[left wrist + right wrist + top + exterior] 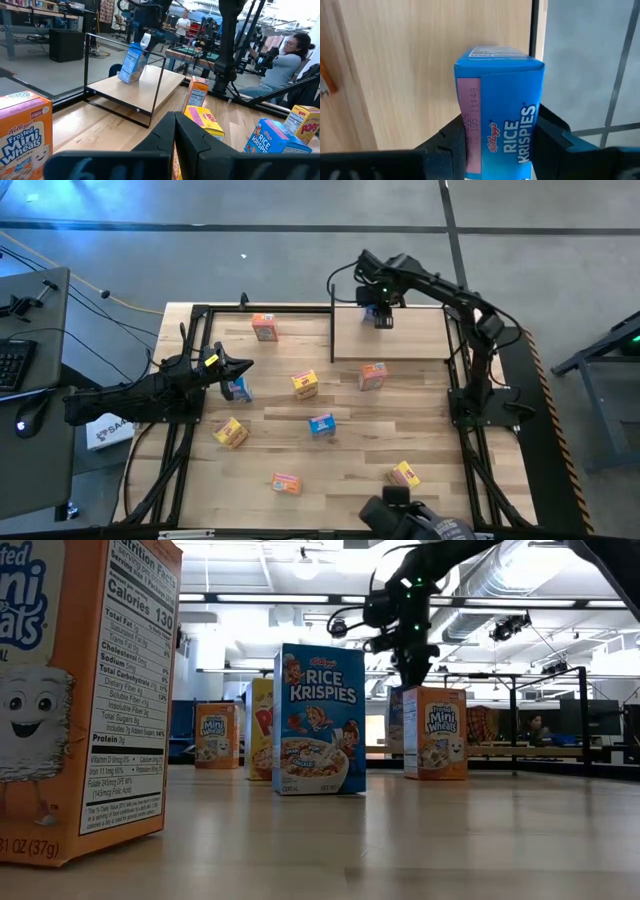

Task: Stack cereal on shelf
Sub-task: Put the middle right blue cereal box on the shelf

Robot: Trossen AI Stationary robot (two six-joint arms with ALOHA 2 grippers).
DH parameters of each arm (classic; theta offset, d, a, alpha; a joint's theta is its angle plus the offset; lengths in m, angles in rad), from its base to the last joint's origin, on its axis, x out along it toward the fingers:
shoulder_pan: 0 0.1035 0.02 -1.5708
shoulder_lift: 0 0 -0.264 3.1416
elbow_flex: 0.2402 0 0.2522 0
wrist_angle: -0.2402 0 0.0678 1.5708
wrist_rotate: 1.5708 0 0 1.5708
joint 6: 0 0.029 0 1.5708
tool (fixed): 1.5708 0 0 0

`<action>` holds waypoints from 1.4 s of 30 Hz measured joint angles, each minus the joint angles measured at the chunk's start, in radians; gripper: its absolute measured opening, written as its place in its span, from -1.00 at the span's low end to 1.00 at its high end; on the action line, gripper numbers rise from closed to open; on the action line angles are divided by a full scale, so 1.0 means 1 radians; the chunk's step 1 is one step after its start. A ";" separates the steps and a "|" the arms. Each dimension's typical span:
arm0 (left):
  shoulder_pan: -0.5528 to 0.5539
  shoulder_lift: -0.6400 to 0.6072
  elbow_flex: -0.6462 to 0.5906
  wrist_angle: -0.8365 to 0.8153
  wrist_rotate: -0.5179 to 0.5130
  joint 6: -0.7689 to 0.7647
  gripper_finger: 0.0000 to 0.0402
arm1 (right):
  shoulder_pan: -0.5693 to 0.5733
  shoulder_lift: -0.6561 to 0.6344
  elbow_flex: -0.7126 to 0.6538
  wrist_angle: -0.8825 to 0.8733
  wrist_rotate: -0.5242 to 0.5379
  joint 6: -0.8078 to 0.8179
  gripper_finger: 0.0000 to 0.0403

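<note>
My right gripper [380, 318] hangs over the far part of the shelf [405, 340], a small light-wood board in a black metal frame, and is shut on a blue Rice Krispies cereal box [500, 100]. In the left wrist view that box [132, 62] hangs tilted low over the board [120, 95]; whether it touches the board I cannot tell. Several more cereal boxes stand on the table, among them orange [264, 327], yellow [305, 385] and blue [321, 425]. My left gripper [240, 367] waits shut at the table's left side, beside a blue box [238, 389]. My right gripper pinches the blue box between its two fingers, at the box's upper end [472, 155], one finger [445, 145] on each of two opposite sides. The fingers come from above and point down along the box. The box hangs below them, tilted, its far end toward the shelf board.
An orange box [373, 375] stands just in front of the shelf's near rail. Further boxes stand near the front edge: yellow [404, 474], pink-orange [287, 483], yellow [230, 432]. Black frame rails run along the table's sides. A person [290, 55] sits beyond the table.
</note>
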 joint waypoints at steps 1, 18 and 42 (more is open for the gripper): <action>0.000 0.000 0.000 0.000 0.000 0.000 -1.00 | 0.000 0.001 0.000 0.004 0.000 -0.003 -0.28; 0.000 0.000 0.000 0.000 0.001 0.005 -1.00 | 0.002 0.011 -0.009 0.042 0.013 0.016 -0.06; 0.000 0.000 0.000 0.000 0.001 0.004 -1.00 | 0.002 0.006 -0.008 0.058 0.064 0.035 0.08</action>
